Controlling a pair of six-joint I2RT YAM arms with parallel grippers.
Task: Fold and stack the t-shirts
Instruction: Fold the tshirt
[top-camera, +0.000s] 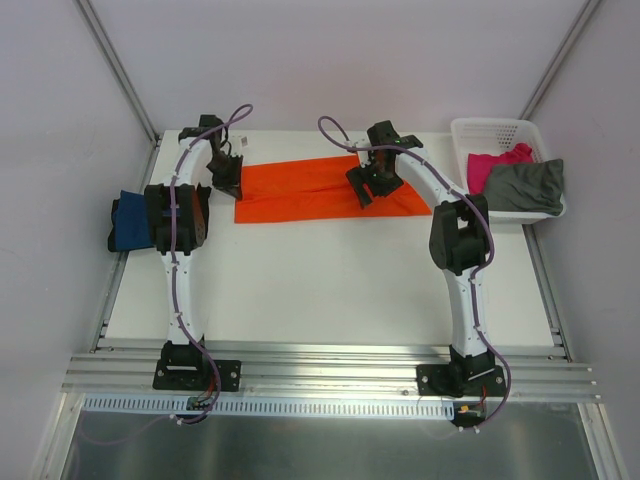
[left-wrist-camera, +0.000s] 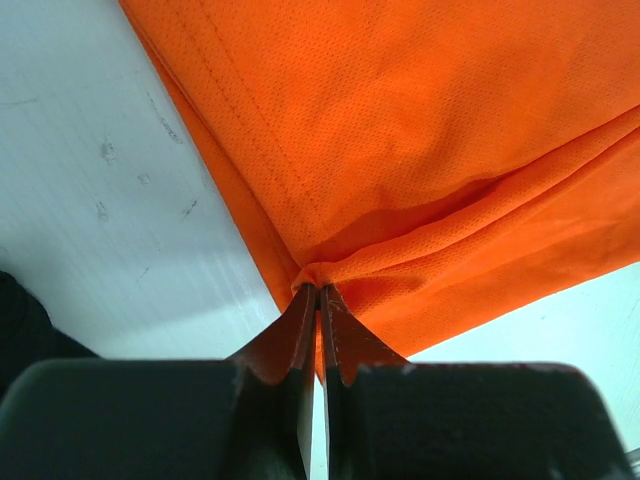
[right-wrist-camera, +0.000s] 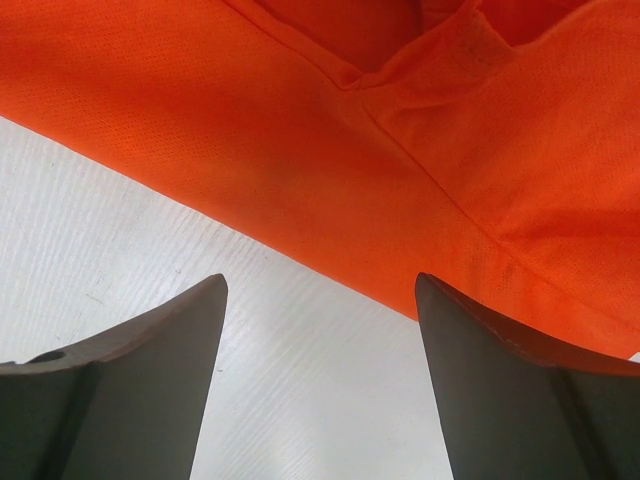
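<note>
The orange shirt (top-camera: 320, 190) lies flat on the desk (top-camera: 330, 300), upper middle of the top view. The left hand (left-wrist-camera: 318, 292) is clamped on a pinch of its left edge, where the cloth gathers into creases at the tips. The right hand (right-wrist-camera: 320, 285) stands wide and empty over the shirt's edge toward its right end.

The navy shirt (top-camera: 128, 222) sits at far left. The pink shirt (top-camera: 497, 162) and grey shirt (top-camera: 527, 186) are in the basket (top-camera: 480, 130), upper right.

Assessment: the orange shirt is thin mesh knit, light and limp, and will sag and crease between holds. It is best taken at hems or corners, both hands, through every layer.
</note>
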